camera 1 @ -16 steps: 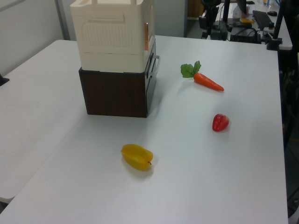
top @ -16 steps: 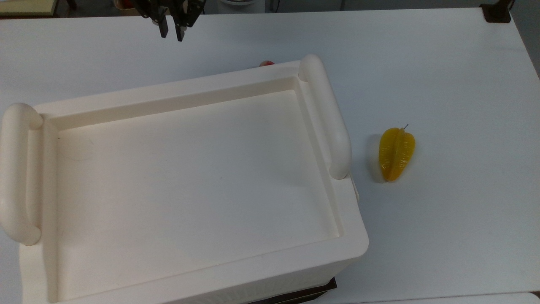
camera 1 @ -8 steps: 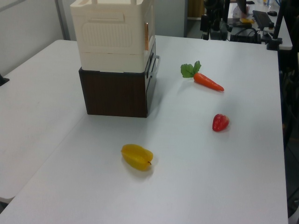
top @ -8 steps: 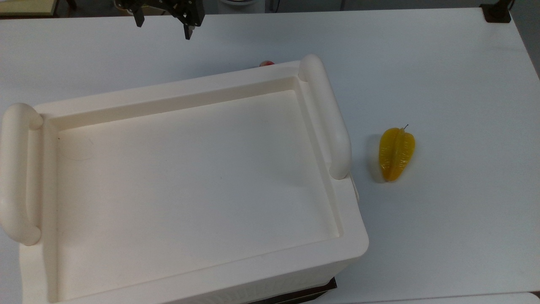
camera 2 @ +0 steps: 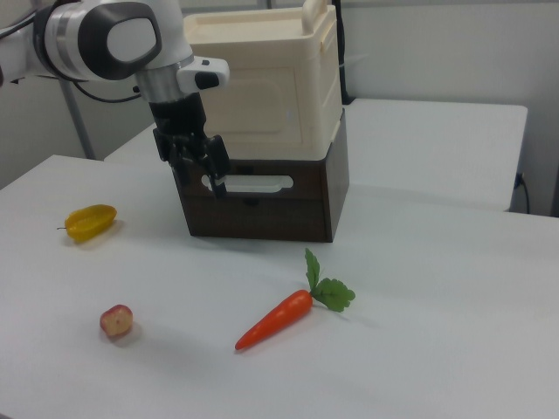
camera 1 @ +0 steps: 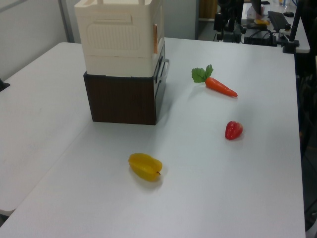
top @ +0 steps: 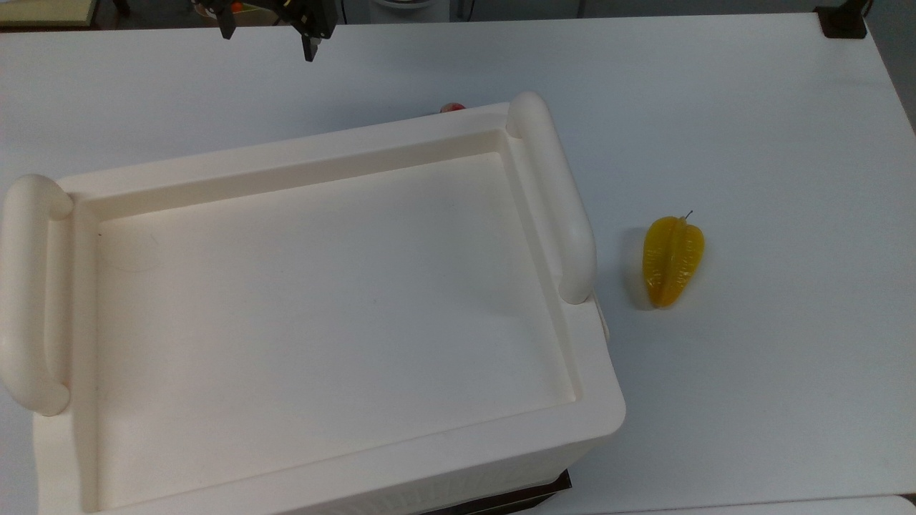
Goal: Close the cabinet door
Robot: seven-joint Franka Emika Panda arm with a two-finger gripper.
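The cabinet [top: 322, 300] is a cream box with a recessed top and two rounded end handles, standing on a dark base [camera 2: 262, 209]. Its cream door [camera 2: 258, 100] faces the right view and looks about flush with the front. In the left view, an orange strip [camera 1: 155, 38] shows at the front edge. My gripper [camera 2: 199, 181] hangs open in front of the dark base, fingers pointing down beside a white drawer handle [camera 2: 253, 184]. In the top view the gripper [top: 268, 36] is at the top edge, beyond the cabinet, holding nothing.
On the white table [top: 751, 129] lie a yellow starfruit [top: 673, 261] [camera 2: 90, 222], a carrot with green leaves [camera 1: 220, 86] [camera 2: 279, 319] and a red strawberry [camera 1: 234, 130] [camera 2: 116, 320]. A second table [camera 2: 437, 148] stands behind the cabinet.
The gripper's fingers have spread from nearly together to wide open, and the gripper has drifted a little toward the top edge of the top view. Cabinet and fruit have not moved.
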